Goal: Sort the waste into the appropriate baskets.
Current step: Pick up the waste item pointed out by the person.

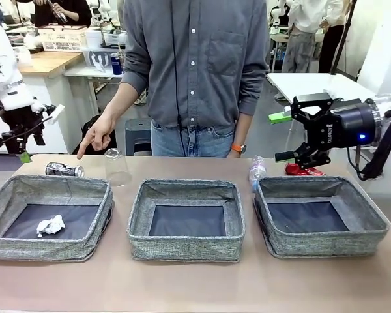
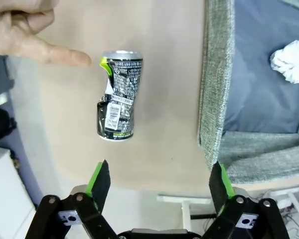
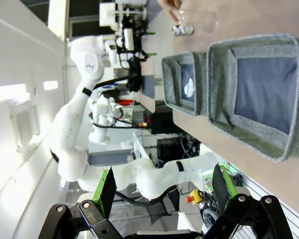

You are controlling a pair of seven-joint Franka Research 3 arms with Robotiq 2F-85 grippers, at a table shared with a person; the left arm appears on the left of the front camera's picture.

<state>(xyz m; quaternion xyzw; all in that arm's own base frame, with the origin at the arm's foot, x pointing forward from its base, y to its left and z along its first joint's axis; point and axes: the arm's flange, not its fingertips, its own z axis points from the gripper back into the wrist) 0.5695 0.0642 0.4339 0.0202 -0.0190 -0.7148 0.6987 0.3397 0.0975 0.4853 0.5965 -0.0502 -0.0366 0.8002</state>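
Three grey baskets stand in a row: left [image 1: 0,208], middle [image 1: 186,248], right [image 1: 326,242]. A crumpled white tissue [image 1: 51,225] lies in the left one. Behind it lies a dark can [image 1: 64,170], at which a person's hand [image 1: 94,137] points, and beside the can an upturned clear cup [image 1: 117,166]. A water bottle [image 1: 257,173] and a crushed red can [image 1: 304,170] lie behind the right basket. My left gripper [image 2: 159,181] hangs open over the table, a little short of the dark can [image 2: 118,94]. My right gripper [image 1: 281,137] is open in the air above the red can, turned sideways.
The person stands at the far edge behind the middle basket. In the left wrist view the left basket's rim [image 2: 217,99] and tissue [image 2: 290,60] are beside the can. The right wrist view looks along the middle basket [image 3: 222,84] and left basket [image 3: 172,79].
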